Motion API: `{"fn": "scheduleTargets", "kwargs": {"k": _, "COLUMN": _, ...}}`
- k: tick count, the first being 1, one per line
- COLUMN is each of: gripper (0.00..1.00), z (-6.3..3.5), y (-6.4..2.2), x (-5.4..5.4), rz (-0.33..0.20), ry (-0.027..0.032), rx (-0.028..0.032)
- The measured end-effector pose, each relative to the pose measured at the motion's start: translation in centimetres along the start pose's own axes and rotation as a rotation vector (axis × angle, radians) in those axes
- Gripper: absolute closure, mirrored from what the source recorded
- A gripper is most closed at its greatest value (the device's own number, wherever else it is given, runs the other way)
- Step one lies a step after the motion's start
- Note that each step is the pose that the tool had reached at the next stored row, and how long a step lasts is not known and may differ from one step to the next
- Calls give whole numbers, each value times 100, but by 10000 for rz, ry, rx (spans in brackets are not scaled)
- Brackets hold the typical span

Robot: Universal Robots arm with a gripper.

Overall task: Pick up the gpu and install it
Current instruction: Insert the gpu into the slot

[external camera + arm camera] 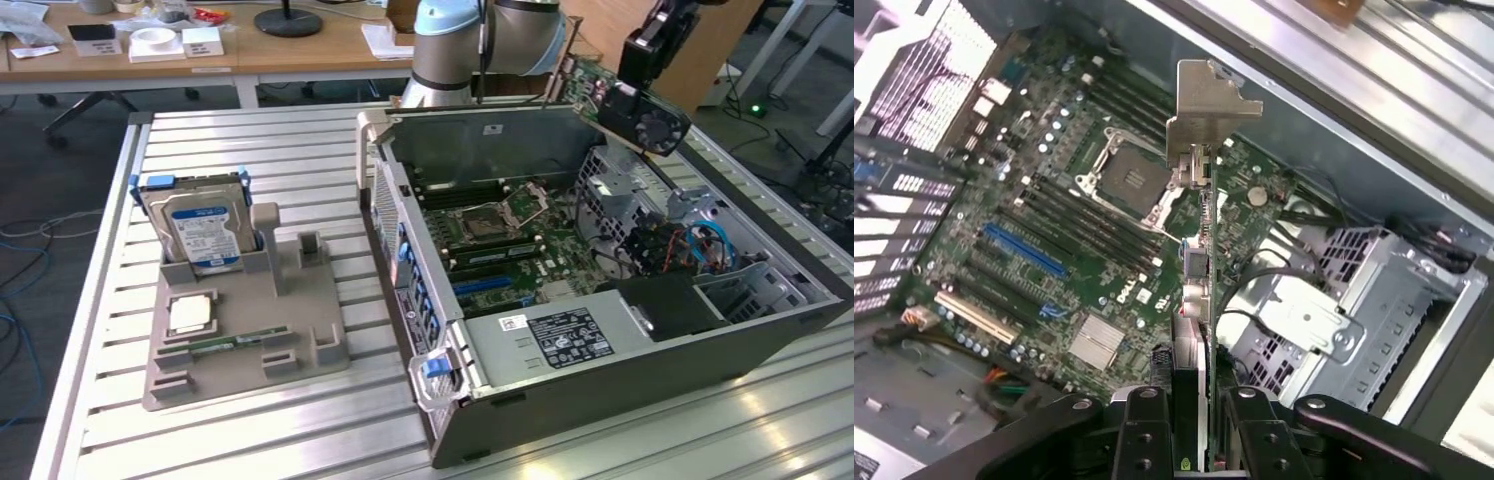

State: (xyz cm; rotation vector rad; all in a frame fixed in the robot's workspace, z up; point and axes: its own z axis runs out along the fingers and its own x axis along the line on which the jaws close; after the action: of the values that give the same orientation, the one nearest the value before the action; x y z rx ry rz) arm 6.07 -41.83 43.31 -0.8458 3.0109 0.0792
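1. Green and black, the gpu (pixel 625 100) hangs in the air above the open computer case (pixel 601 370), over the case's far corner.
2. The gripper (pixel 638 72) is clamped tight on the gpu and holds it tilted. The card's small round fan (pixel 661 128) faces outward.
3. From the wrist view, the gpu shows its thin edge. It is squeezed between the two black fingers (pixel 1142 430).
4. Its silver metal bracket (pixel 1209 105) points sideways, not down toward the green motherboard (pixel 1054 200) inside the case. The card is well above the board.
5. A long blue slot (pixel 1024 250) lies on the motherboard.
6. On the exterior view's left of the case, a grey holder (pixel 300 330) sits on the metal table (pixel 240 150).
7. A hard drive (pixel 200 230) with a blue and white label stands upright in the holder.
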Motion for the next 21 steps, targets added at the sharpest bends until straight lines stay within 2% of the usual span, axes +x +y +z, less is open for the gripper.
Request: {"fn": "scheduleTargets", "kwargs": {"k": 21, "gripper": 74, "z": 22, "y": 3, "x": -1, "rz": -3060, "ry": 138, "rx": -82}}
